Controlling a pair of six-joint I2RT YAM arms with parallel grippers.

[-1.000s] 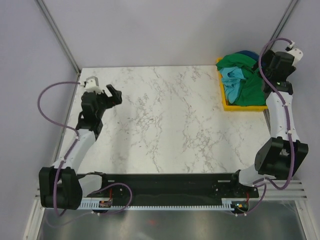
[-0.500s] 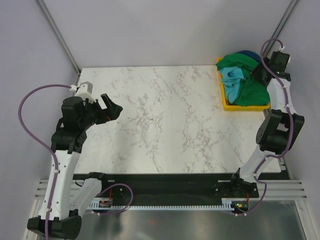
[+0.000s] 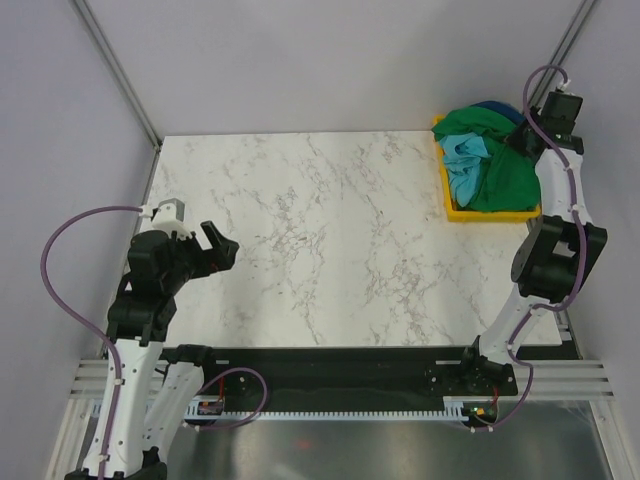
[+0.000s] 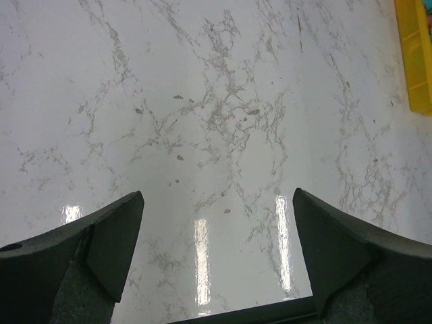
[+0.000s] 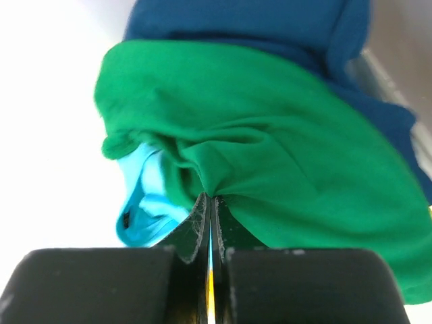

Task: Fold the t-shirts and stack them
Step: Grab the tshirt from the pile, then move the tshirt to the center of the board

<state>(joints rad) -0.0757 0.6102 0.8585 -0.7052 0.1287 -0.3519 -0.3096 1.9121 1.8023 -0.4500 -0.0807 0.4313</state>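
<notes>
while the right gripper [image 5: 210, 206] is pinching a fold of the green t-shirt [image 5: 283, 142] in the yellow bin [image 3: 453, 211], jaws clamped together, lifting straight and slowly is looking wise; the left gripper [image 4: 217, 202] is hovering, jaws apart, over the table [image 3: 330, 220].

The bench [image 3: 330, 230] is white marble with thin grey veins, showing bright glare streaks ahead of the black left hand [image 4: 217, 194]. At the tips of the black right hand [image 5: 210, 223], the green shirt [image 5: 270, 169] is plain bright green. Left of that hand lies a turquoise shirt [image 5: 145, 196], and beyond it a dark blue shirt [image 5: 270, 20], both unpatterned. The bin [image 4: 415, 54] is yellow. The walls [image 3: 300, 60] are pale lilac-grey.
</notes>
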